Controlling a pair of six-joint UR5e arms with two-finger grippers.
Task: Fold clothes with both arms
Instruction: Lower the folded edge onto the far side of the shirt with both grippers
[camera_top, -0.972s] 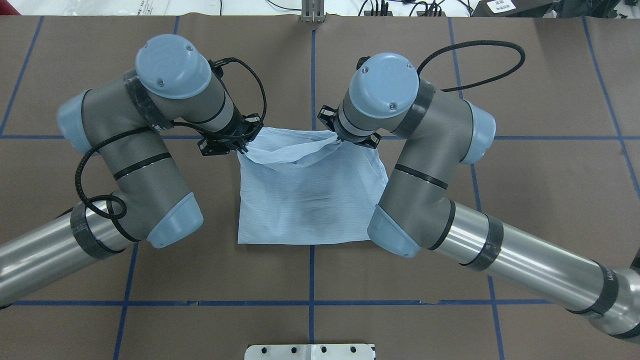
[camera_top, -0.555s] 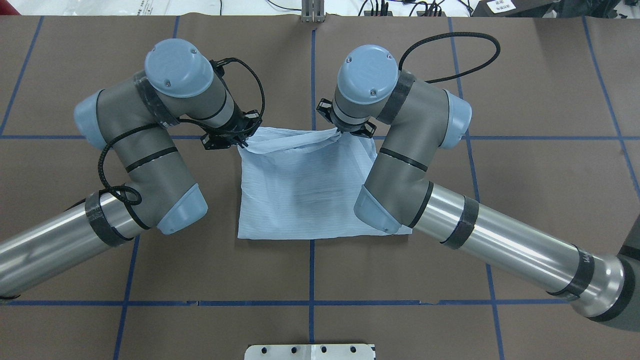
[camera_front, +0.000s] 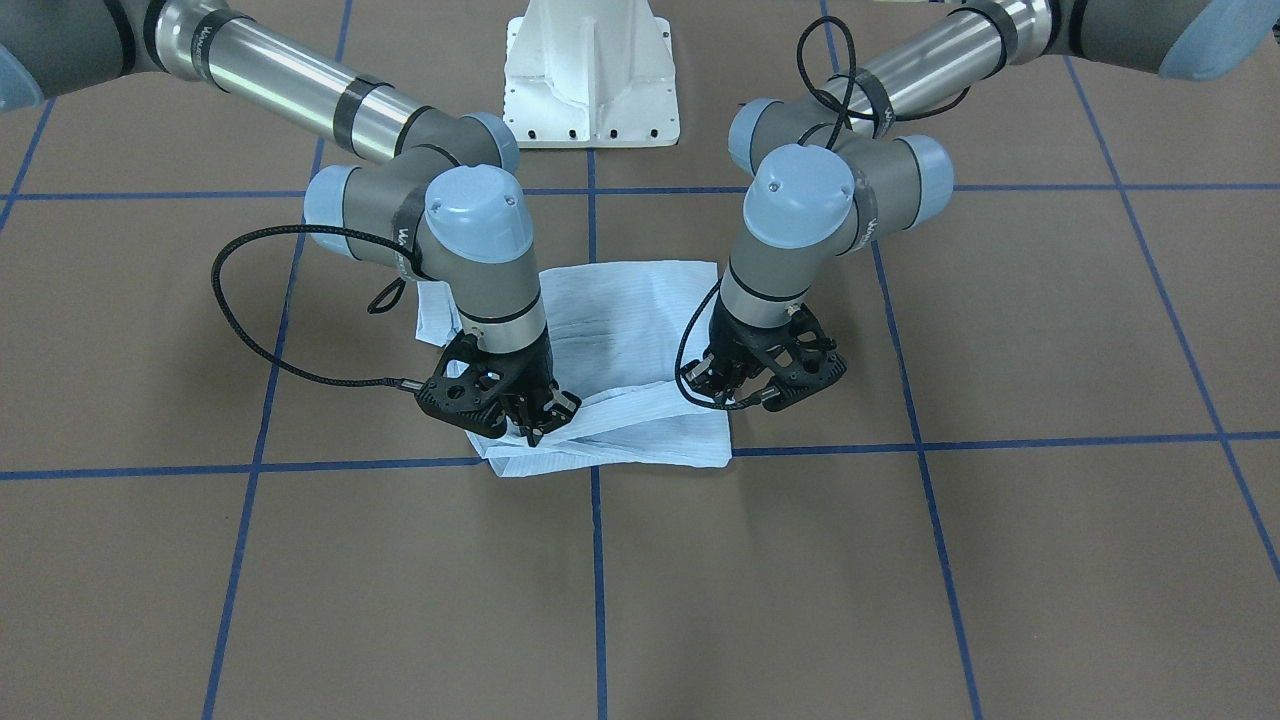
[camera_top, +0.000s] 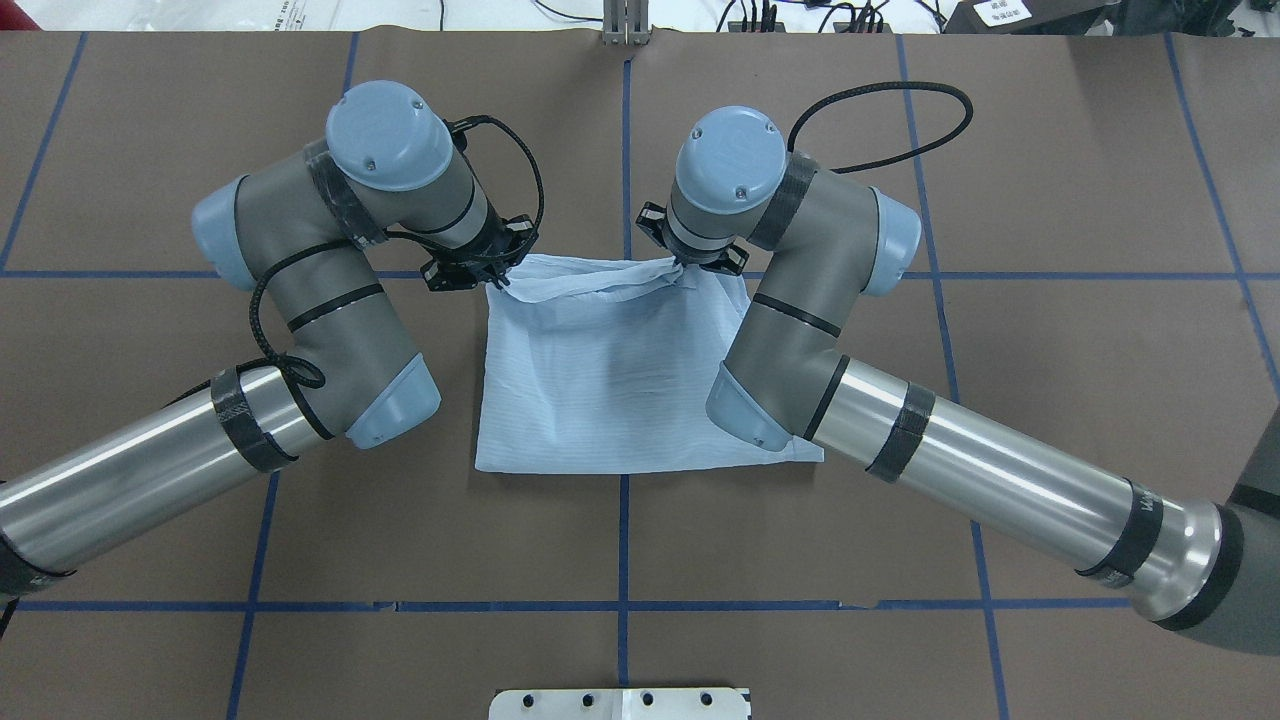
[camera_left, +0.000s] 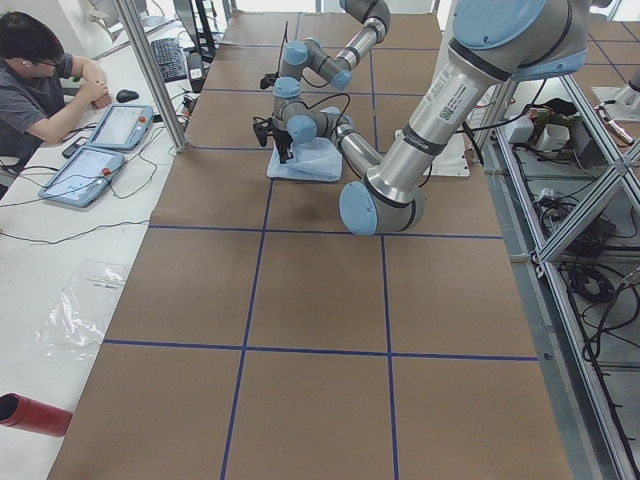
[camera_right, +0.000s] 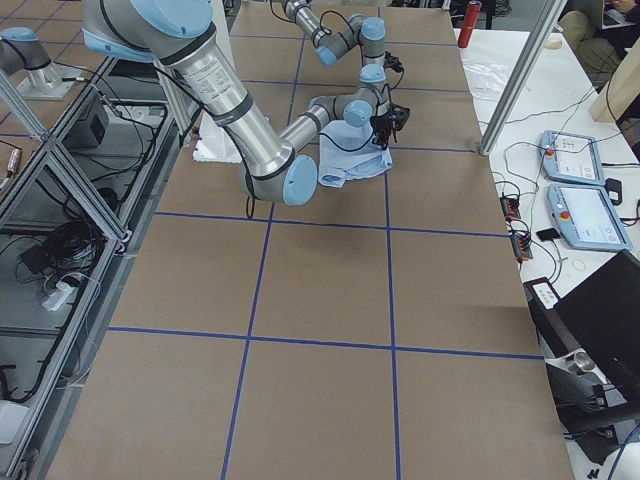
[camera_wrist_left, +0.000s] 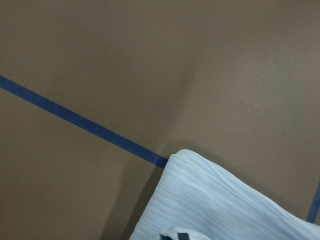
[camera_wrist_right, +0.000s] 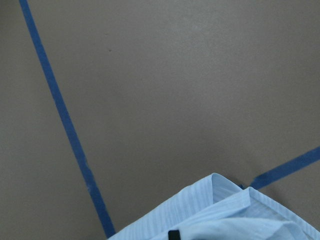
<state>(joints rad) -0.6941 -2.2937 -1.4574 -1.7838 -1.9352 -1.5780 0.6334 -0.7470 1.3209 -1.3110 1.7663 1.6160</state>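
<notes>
The clothes are one light-blue shirt (camera_top: 600, 390), folded to a rough rectangle on the brown table. My left gripper (camera_top: 495, 277) pinches its far left corner. My right gripper (camera_top: 685, 266) pinches the far edge further right. A bunched strip of fabric stretches between them, slightly raised. In the front-facing view the right gripper (camera_front: 533, 425) is shut on cloth at the shirt (camera_front: 620, 330) edge, and the left gripper (camera_front: 728, 396) sits low on the other corner. Both wrist views show only a shirt corner (camera_wrist_left: 225, 200) (camera_wrist_right: 220, 212) over the table.
Blue tape lines (camera_top: 624, 540) grid the brown table (camera_top: 1050, 380). The white pedestal base (camera_front: 590, 70) stands behind the shirt. A metal plate (camera_top: 620, 703) lies at the near edge. A person (camera_left: 40, 80) sits at a side desk with control tablets (camera_left: 100, 150).
Both arms have moved down, bringing the held edge closer to the table. The left gripper has shifted a little right, and the strip of cloth between the grippers lies lower and flatter.
</notes>
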